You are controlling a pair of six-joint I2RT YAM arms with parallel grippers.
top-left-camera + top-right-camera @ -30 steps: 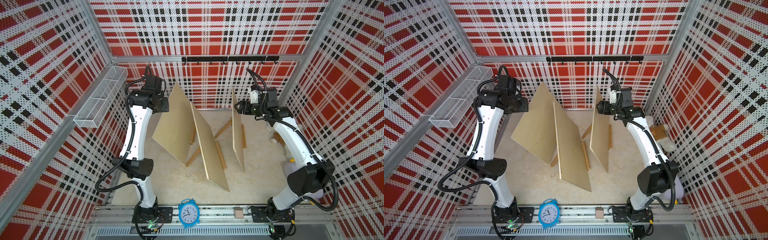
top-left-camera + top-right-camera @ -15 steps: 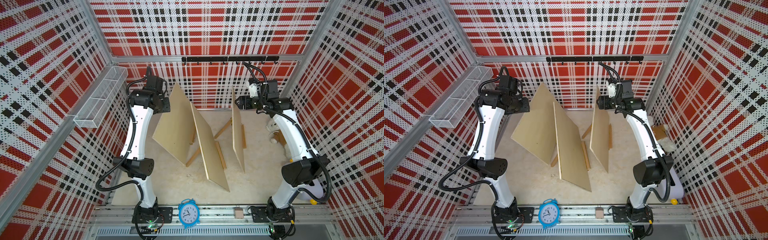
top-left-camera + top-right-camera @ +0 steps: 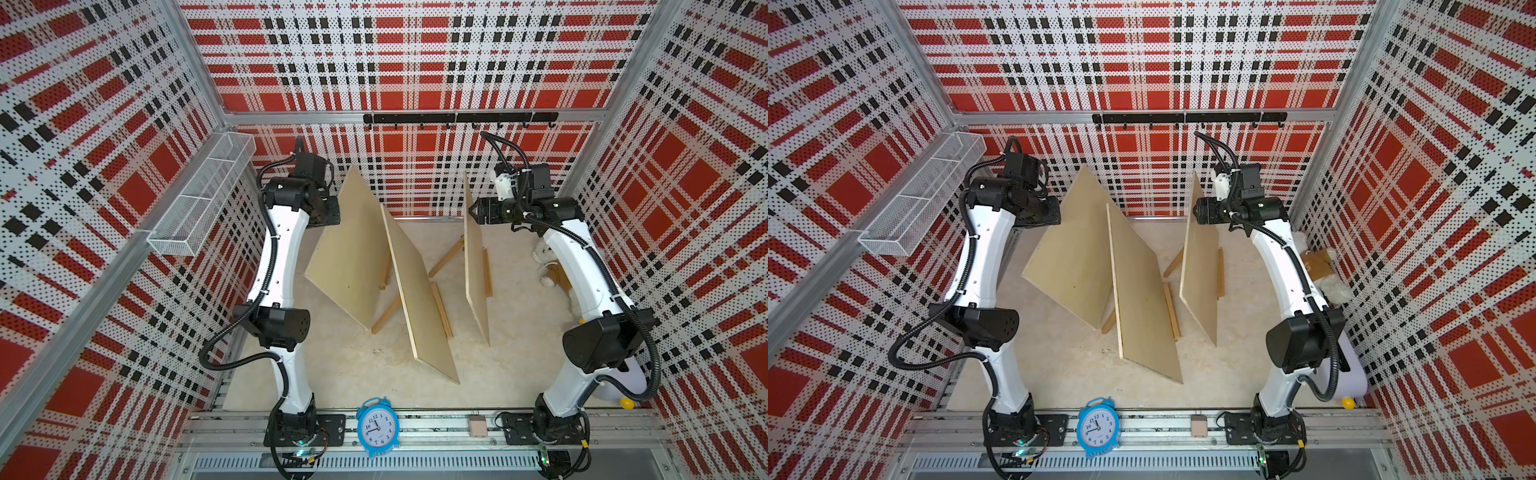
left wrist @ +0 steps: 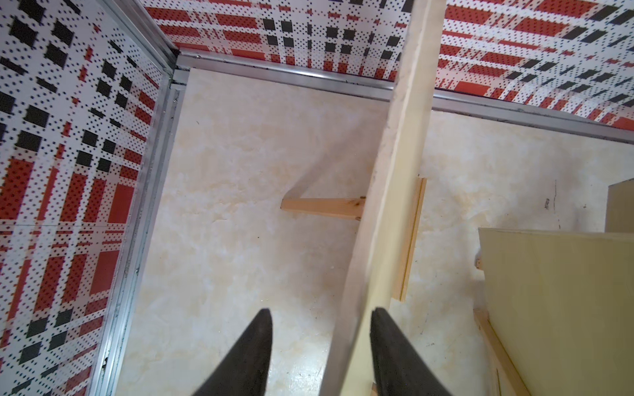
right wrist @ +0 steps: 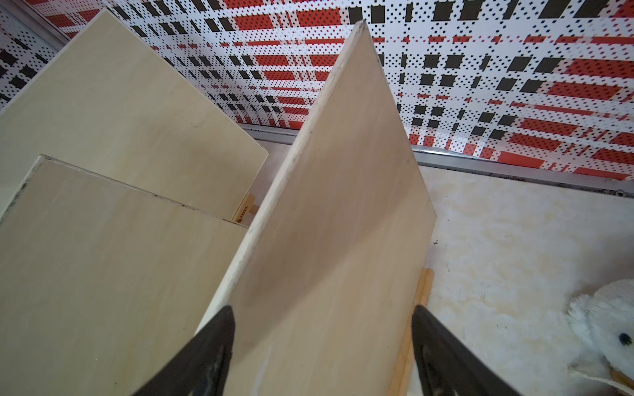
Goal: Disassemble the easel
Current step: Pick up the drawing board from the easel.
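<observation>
Fingers (image 4: 255, 349) apart astride board (image 4: 391, 192) edge

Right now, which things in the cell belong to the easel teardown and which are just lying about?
Job:
- left pale plywood board
- middle plywood board
- right plywood board
- light wooden easel struts

Lying about:
- blue alarm clock
- white plush toy
- white wire-mesh basket
- black hook rail
- small yellow ball
</observation>
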